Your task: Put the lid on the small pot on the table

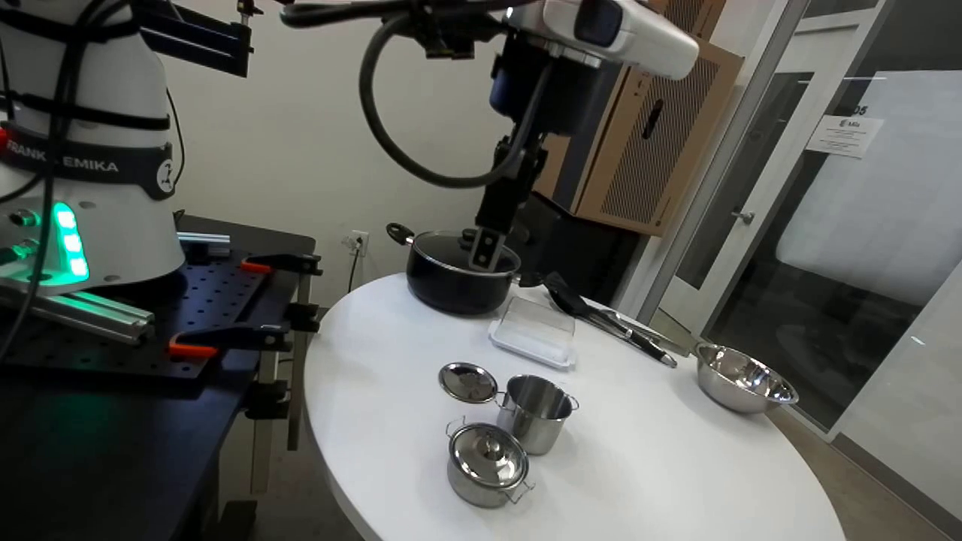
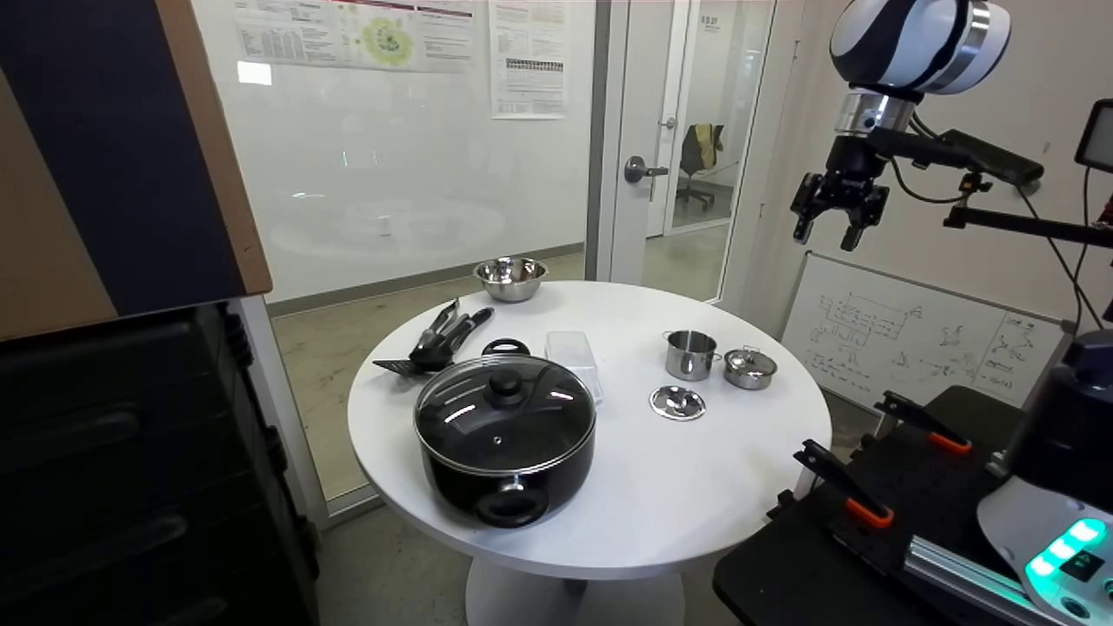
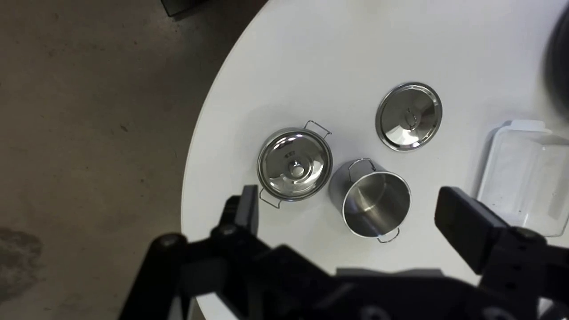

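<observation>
With the lid [image 3: 294, 165] judged seated on the small pot [image 1: 475, 490] on the table [image 2: 661, 504], the empty gripper [image 2: 825, 243], jaws spread wide, should be retracted at height so that neither is disturbed.

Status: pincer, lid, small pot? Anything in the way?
Pincer open, empty, up above table. Lid sits on small pot. Taller steel cup close beside it, might crowd an approach. Loop-handled lid loose on table.
</observation>
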`<move>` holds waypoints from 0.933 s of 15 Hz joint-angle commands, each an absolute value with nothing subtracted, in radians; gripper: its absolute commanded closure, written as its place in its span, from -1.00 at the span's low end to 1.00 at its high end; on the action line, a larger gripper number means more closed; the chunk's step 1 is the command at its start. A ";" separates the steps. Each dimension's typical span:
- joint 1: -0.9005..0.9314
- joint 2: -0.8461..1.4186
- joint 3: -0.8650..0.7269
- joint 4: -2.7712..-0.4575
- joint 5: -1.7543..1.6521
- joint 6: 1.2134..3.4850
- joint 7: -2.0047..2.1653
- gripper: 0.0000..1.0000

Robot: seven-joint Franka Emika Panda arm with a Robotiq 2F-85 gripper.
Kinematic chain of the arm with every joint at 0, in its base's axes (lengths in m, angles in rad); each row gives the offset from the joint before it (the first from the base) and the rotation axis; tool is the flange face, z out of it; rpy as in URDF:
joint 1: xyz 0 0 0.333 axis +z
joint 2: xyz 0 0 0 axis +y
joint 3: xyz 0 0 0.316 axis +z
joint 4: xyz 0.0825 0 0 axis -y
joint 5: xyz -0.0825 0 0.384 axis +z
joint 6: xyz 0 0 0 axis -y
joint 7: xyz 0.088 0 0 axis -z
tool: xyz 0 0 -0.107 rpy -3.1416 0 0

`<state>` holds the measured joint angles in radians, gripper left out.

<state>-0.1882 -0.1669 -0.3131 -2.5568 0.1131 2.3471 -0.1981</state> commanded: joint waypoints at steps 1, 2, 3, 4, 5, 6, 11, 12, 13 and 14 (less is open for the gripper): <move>-0.203 -0.161 -0.293 -2.552 0.116 2.344 -0.196 -1.00; -0.203 -0.159 -0.293 -2.550 0.116 2.344 -0.196 -1.00; -0.203 -0.159 -0.293 -2.549 0.116 2.344 -0.196 -1.00; -0.203 -0.159 -0.293 -2.548 0.116 2.344 -0.196 -1.00; -0.203 -0.141 -0.292 -2.553 0.119 2.378 -0.190 -1.00; -0.205 -0.109 -0.290 -2.551 0.115 2.409 -0.180 -1.00; -0.211 0.067 -0.290 -2.489 0.186 2.489 -0.186 -1.00; -0.213 0.103 -0.285 -2.472 0.217 2.501 -0.196 -1.00; -0.217 0.134 -0.277 -2.456 0.242 2.514 -0.200 -1.00; -0.221 0.170 -0.267 -2.436 0.263 2.524 -0.200 -1.00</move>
